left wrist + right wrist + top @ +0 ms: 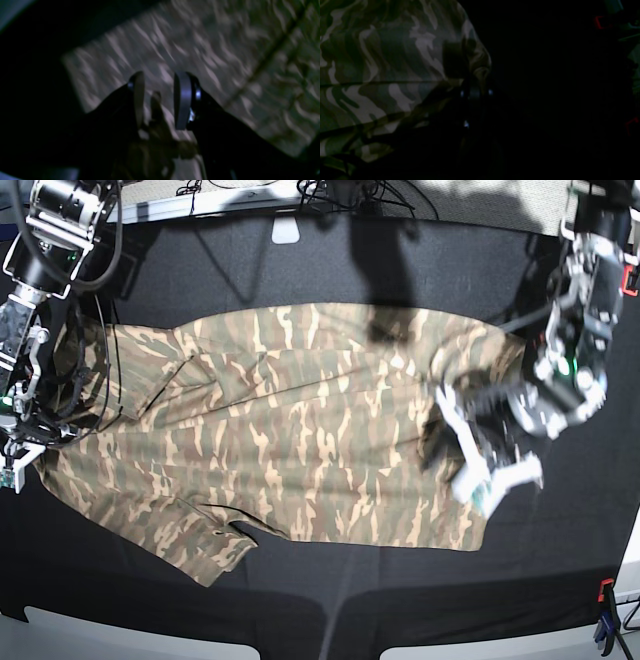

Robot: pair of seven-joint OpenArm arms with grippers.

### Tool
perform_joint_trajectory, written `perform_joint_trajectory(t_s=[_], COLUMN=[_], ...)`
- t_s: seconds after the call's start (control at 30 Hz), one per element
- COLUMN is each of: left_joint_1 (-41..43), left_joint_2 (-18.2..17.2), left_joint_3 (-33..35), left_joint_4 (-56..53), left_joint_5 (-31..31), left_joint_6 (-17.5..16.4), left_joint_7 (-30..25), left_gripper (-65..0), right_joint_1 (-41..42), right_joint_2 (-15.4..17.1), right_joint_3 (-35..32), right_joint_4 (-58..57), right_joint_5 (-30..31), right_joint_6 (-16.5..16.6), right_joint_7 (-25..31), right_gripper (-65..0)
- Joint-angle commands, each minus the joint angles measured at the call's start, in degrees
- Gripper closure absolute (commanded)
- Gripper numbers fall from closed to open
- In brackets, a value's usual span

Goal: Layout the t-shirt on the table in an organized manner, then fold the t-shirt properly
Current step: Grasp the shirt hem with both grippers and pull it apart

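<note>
Black cloth-covered table [330, 600] with a tan, beige and olive camouflage-print fabric t-shirt [300, 440] spread flat across its middle.
The left gripper [160, 100] hovers above the t-shirt's hem end, jaws partly apart, nothing clearly between them, though the blur leaves this unsure. The right gripper [475, 93] sits at the t-shirt's opposite edge, jaws closed; whether it pinches fabric is too dark to tell.

The base view looks straight down on the tabletop [330, 600]; both wrist views sit close over the t-shirt [300, 450], shared by all 3.
</note>
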Motion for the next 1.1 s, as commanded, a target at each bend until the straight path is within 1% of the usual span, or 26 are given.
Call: perform_joint_trajectory(t_s=[0.0, 0.07, 0.1, 0.13, 0.17, 0.27, 0.33, 0.4, 0.47, 0.57, 0.67, 0.7, 0.77, 0.8, 0.83, 0.87, 0.9, 0.93, 0.97, 1.0, 1.03, 1.07], left_joint_1=[-2.3, -4.2, -5.2, -6.3, -7.4, -11.8, -15.3, -19.1, -23.3, -29.4, -34.2, -35.4, -37.1, -37.4, -37.4, -37.0, -36.8, -36.7, -36.7, -36.7, -36.7, -36.8], left_joint_2=[-0.3, -0.3, -0.3, -0.3, -0.3, 1.1, 3.1, 5.6, 8.2, 11.3, 12.7, 12.8, 12.8, 12.8, 12.6, 12.4, 12.2, 12.2, 12.2, 12.1, 12.1, 12.0], left_joint_3=[-0.4, -0.4, -0.4, -0.4, -0.4, -0.4, -0.4, -0.4, -0.4, -0.4, -0.4, -0.4, -0.4, -0.4, -0.4, -0.4, -0.4, -0.4, -0.4, -0.4, -0.4, -0.4], left_joint_4=[0.6, 0.3, 0.0, -0.6, -1.7, -8.3, -15.0, -22.7, -31.0, -44.0, -57.0, -60.7, -66.5, -68.2, -69.0, -69.2, -69.1, -69.1, -69.1, -69.1, -69.1, -69.1], left_joint_5=[-0.3, -0.3, -0.3, -0.3, -0.4, -2.0, -4.7, -5.9, -4.5, 2.5, 9.7, 9.8, 9.4, 9.4, 9.4, 9.4, 9.4, 9.1, 8.2, 7.5, 6.9, 6.7], left_joint_6=[0.1, 1.0, 1.5, 1.6, 1.6, 1.5, 1.5, 1.5, 1.1, 0.4, 0.6, 0.6, 0.6, 0.3, -1.2, -3.6, -6.0, -7.1, -7.1, -7.0, -6.0, -3.7], left_joint_7=[-1.3, -1.3, -1.3, -1.3, -1.3, -0.1, 1.3, 1.2, 0.7, -2.5, -8.3, -8.8, -7.7, -7.1, -6.7, -6.4, -6.2, -6.0, -6.1, -6.7, -8.1, -9.4], left_gripper=[-18.3, -18.3, -18.3, -18.4, -18.3, -18.4, -18.4, -18.4, -18.4, -19.7, -21.8, -22.2, -22.2, -22.2, -22.2, -22.2, -22.2, -22.2, -22.2, -22.2, -22.2, -22.2], right_joint_1=[1.5, 1.6, 1.6, 1.9, 2.0, 3.1, 3.8, 4.1, 4.1, 4.1, 4.1, 4.0, 4.0, 4.0, 4.1, 4.1, 4.1, 4.3, 4.4, 4.6, 4.8, 5.1], right_joint_2=[1.4, 1.4, 1.4, 1.4, 1.4, 1.4, 1.3, 1.4, 1.3, 1.0, 1.1, 1.1, 1.1, 1.1, 1.2, 1.3, 1.3, 1.2, 1.2, 1.2, 1.2, 1.2], right_joint_3=[0.2, 0.2, 0.2, 0.2, 0.2, 0.2, 0.2, 0.2, 0.2, 0.2, 0.2, 0.2, 0.1, -0.2, -0.8, -1.7, -2.7, -3.4, -3.9, -4.2, -4.2, -4.2], right_joint_4=[1.0, 1.0, 1.0, 1.0, 1.1, 1.1, 1.1, 1.1, 1.1, 1.1, 1.1, 1.1, 1.0, 1.0, 1.0, 1.0, 1.0, 1.0, 1.0, 1.0, 1.0, 1.0], right_joint_5=[-0.2, -0.2, -0.2, -0.3, -0.2, -0.2, 0.2, 3.3, 6.5, 8.5, 9.5, 10.8, 15.0, 16.7, 17.8, 18.0, 17.3, 16.6, 16.3, 16.3, 16.3, 16.3], right_joint_6=[-0.7, -0.7, -0.7, -0.7, -0.7, -0.7, -0.7, -0.4, 1.0, 4.1, 8.9, 11.1, 16.2, 18.1, 20.0, 20.6, 20.6, 20.4, 19.6, 17.9, 16.2, 15.0], right_joint_7=[1.2, 1.4, 1.7, 1.4, 0.8, -2.4, -2.5, -2.5, -2.4, -2.4, -2.1, -2.0, -2.2, -2.4, -2.6, -2.7, -2.7, -2.7, -2.7, -2.7, -2.7, -2.7], right_gripper=[-3.3, -18.2, -24.2, -28.4, -30.5, -30.6, -30.6, -30.6, -30.6, -30.6, -30.6, -30.6, -30.5, -30.5, -30.5, -30.5, -30.5, -30.5, -30.5, -30.5, -30.5, -30.5])
